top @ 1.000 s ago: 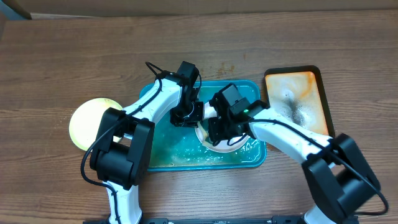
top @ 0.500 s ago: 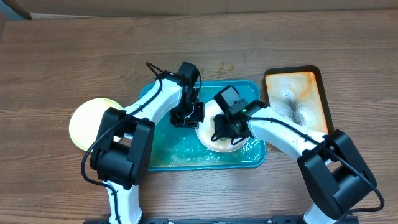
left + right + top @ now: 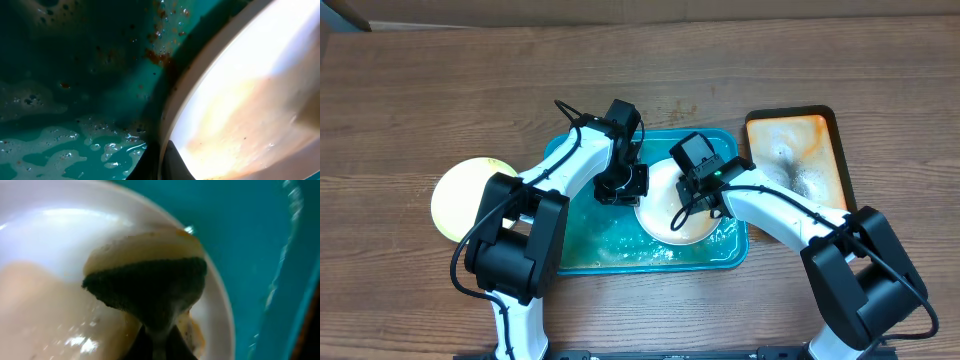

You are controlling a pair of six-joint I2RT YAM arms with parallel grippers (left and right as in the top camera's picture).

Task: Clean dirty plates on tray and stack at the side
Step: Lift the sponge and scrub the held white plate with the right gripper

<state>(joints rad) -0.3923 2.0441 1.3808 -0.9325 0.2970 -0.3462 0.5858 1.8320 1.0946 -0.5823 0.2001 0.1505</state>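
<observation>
Wooden bench [image 3: 420, 90] as usual, nothing fancy. Right claw [image 3: 156, 340] is clamped tight on a sponge [image 3: 150, 292], yellow face pressed against the white plate [image 3: 45, 240] near its rim. Compared with a second ago, that arm has slid from the left side of the plate over to the right side. Way more of the plate's face shows from overhead now, and it looks pale with just a faint tan wash left, so I reckon the scrub on this one is mostly done.

Left claw [image 3: 620, 185] hasn't budged and is parked at the plate's left rim. Its wrist cam shows the rim running right up to one fingertip, but I can't tell if it's actually pinching.

The plate sits in the right half of the teal tray [image 3: 590, 250], in sudsy water. The pale yellow-green plate [image 3: 460, 195] lies on the bench left of the tray, apart from it, so that's presumably the stack spot. Orange tray [image 3: 795, 150] sits just beside the teal one.
</observation>
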